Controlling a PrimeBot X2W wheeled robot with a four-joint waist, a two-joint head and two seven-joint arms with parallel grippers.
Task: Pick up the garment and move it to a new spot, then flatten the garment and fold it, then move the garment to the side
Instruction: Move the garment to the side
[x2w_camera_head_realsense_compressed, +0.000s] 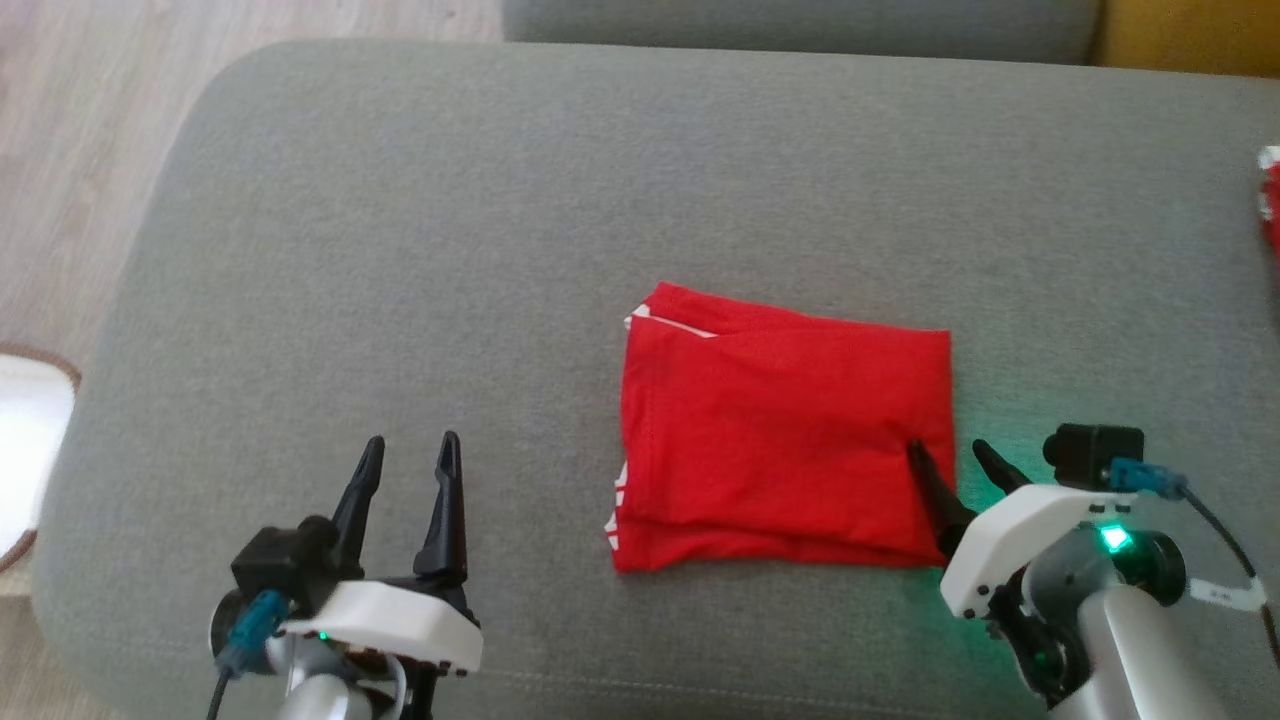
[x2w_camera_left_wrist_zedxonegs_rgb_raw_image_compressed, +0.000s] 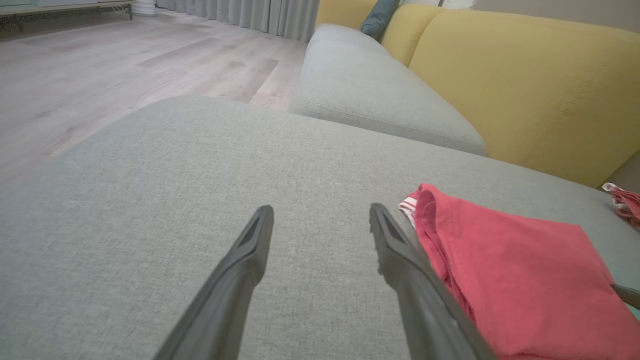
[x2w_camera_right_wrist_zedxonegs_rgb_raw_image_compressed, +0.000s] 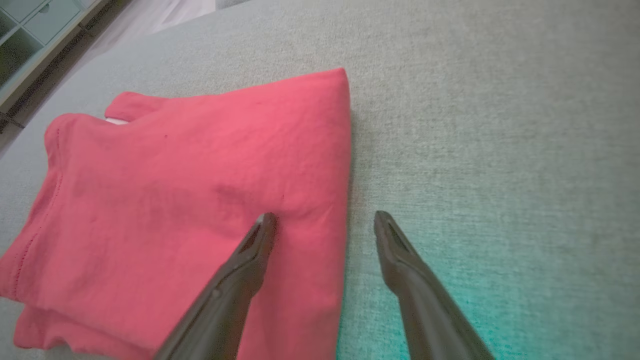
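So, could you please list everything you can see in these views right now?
cushion: one, grey, before the robot.
garment: one, red, folded, on the cushion.
second cushion: one, grey, beyond the first.
sofa back: one, yellow, behind both cushions.
pillow: one, teal, far along the sofa.
other cloth: one, red and white, cushion's right edge.
floor: one, pale wood, left of the cushion.
left gripper: one, dark, open, over bare cushion left of the garment.
right gripper: one, dark, open, astride the garment's right edge.

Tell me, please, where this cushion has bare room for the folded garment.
Widest: between the garment and the left rim of the cushion, past the left gripper. Also the far strip behind it. Crowded: its right edge, at the right gripper, with red cloth beyond.
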